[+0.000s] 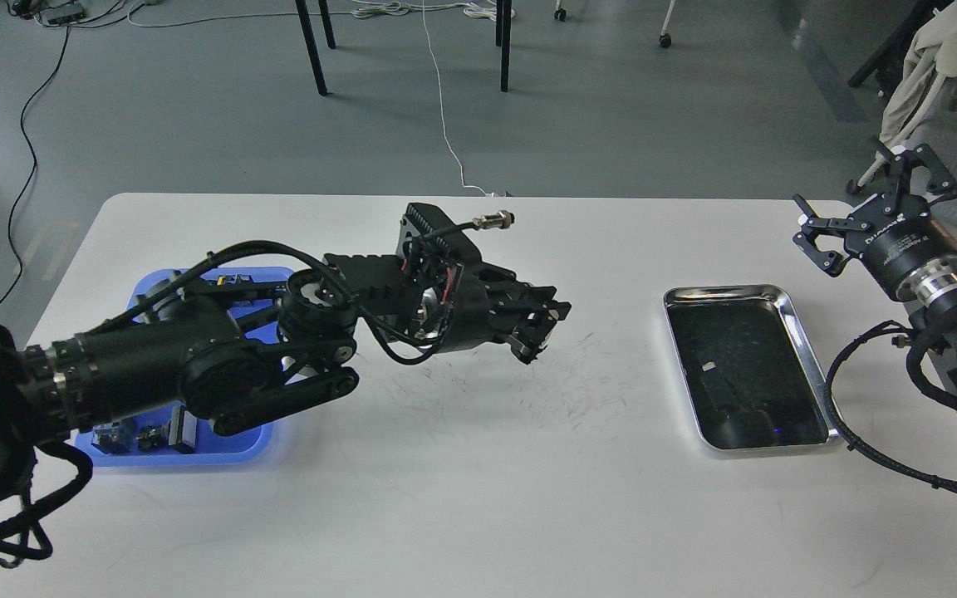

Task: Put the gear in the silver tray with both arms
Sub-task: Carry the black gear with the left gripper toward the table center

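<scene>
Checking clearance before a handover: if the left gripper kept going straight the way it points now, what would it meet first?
The left gripper points right and slightly down; likely the bare white table first, short of the silver tray, though depth is unclear.

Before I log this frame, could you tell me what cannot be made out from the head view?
- Blue tray: contents mostly hidden by the left arm; parts too small to identify.
- Left gripper: dark, fingers indistinguishable, so any held gear is undeterminable.
- Silver tray: reflective floor hides whether anything lies inside.
- Right gripper: open; its arm is cut off by the right edge.
</scene>
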Motion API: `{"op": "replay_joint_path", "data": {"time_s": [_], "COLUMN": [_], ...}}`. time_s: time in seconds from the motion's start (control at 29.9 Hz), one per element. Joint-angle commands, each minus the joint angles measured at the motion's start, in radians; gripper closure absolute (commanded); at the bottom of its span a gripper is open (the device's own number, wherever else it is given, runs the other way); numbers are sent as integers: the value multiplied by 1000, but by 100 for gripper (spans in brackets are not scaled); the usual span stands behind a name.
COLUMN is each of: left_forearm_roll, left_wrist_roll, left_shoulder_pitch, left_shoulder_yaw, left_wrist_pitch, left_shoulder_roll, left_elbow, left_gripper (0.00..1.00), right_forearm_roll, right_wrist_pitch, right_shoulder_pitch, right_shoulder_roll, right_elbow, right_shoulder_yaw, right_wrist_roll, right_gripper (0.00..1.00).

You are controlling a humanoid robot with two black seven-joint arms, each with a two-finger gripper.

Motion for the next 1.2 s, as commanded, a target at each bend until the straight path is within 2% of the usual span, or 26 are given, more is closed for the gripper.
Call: {"op": "replay_joint_path", "data": {"time_s": [0.0,0.23,0.47,0.67,0.97,1.04,1.14,1.17], "left_forearm_roll": [8,8,4,1,-4,-5,-7,-8], "left_wrist_roll": [-9,-7,-4,-2,-7,-9,-9,-9], "left_shoulder_pitch": [72,144,161,193,230,240,263,274], "left_shoulder_yaw": [-2,-10,-24,-30,-33,-35,-67,-87], "left_wrist_pitch": [24,53,70,84,96,107,137,142], "left_shoulder_roll": [-69,-69,-69,-69,-69,-69,-69,-69], "left_elbow": [125,201,199,187,157,143,129,121], "left_gripper": [90,90,89,82,62,50,39,30], "right_forearm_roll": [0,0,0,-1,-1,-1,-9,-11], "right_wrist_pitch": [-1,-10,-12,-10,-10,-12,-13,-13], "right_shoulder_pitch": [-3,-1,-6,-10,2,8,39,52], "right_shoulder_roll": [-7,-11,-18,-16,-5,-4,-4,-4], "right_elbow": [-2,2,3,6,11,12,12,11], "right_shoulder_yaw": [-1,-1,-1,-19,-81,-97,-130,-145], "right_wrist_roll": [0,2,0,2,2,2,0,0], "right_gripper": [1,1,1,1,1,1,1,1]}}
